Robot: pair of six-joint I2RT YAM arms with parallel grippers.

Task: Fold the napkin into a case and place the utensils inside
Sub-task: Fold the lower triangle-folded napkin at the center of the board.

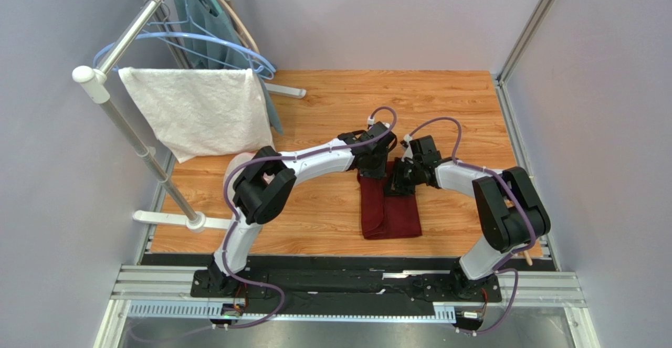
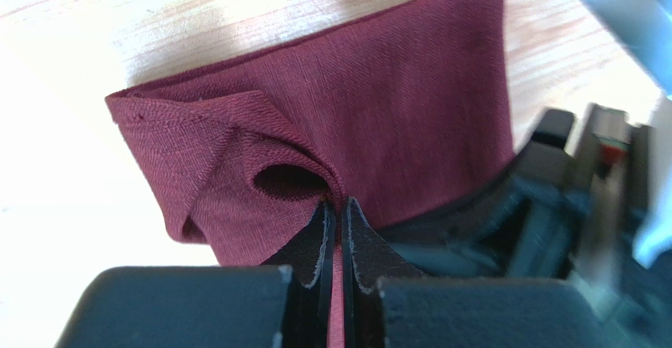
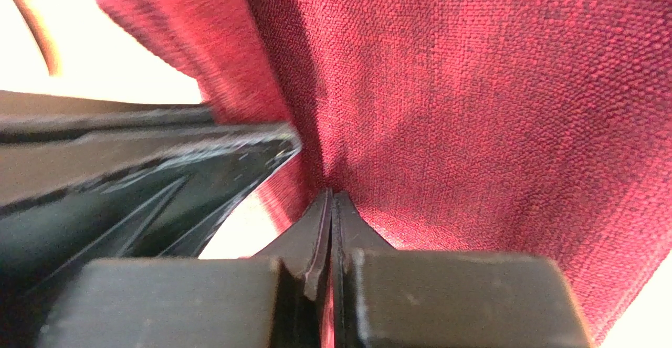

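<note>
Left gripper [image 2: 337,210] and right gripper [image 3: 330,200] are both clamped on the far end of the napkin [image 1: 392,212], side by side; its long axis runs from them toward the near edge of the surface [image 1: 315,222].

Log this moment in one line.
phase: folding | left gripper: shut on napkin | right gripper: shut on napkin | napkin: folded strip on table
</note>
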